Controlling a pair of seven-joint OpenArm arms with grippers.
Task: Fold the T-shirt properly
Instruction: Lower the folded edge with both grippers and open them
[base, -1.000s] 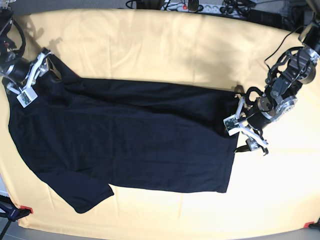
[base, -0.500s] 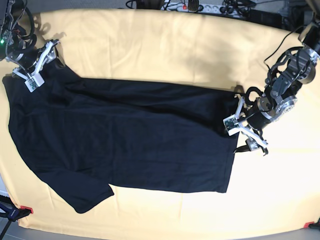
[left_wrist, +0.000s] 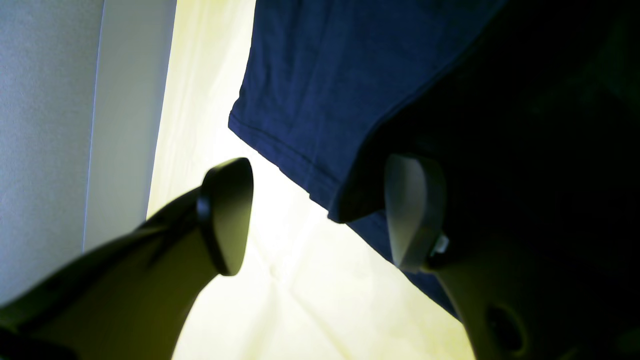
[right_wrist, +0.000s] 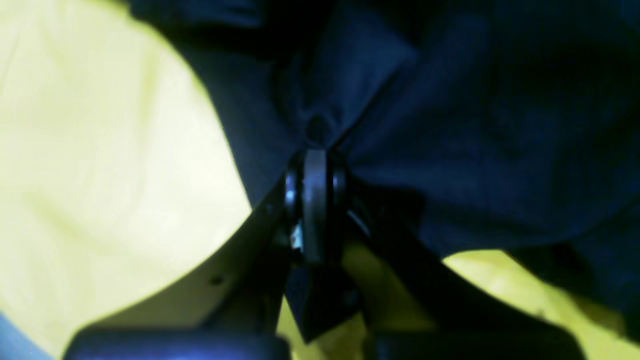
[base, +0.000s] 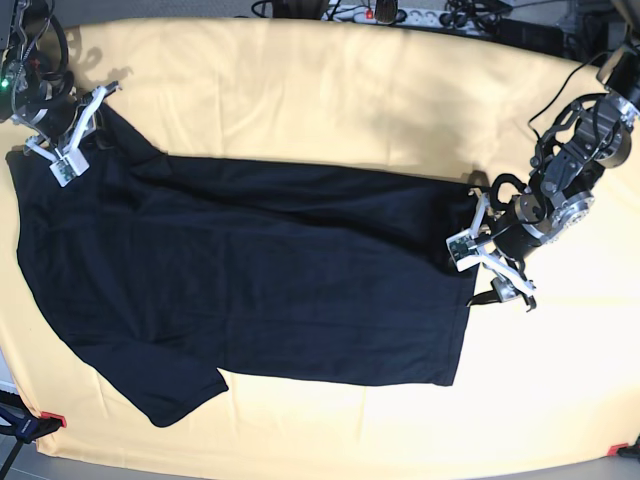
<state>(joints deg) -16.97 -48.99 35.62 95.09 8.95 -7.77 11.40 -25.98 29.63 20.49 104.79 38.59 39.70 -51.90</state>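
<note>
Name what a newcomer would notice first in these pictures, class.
The black T-shirt sprawls across the pale yellow cloth, filling the middle of the base view. The right gripper pinches a bunch of its fabric at the far left corner, while the left gripper gapes open at the hem on the right.

Pale yellow cloth (base: 330, 100) is lying bare along the far and near sides of the T-shirt (base: 260, 280), giving open passage. A thin cable and a small black stand are sitting at the far edge; the T-shirt is blocking the centre.
</note>
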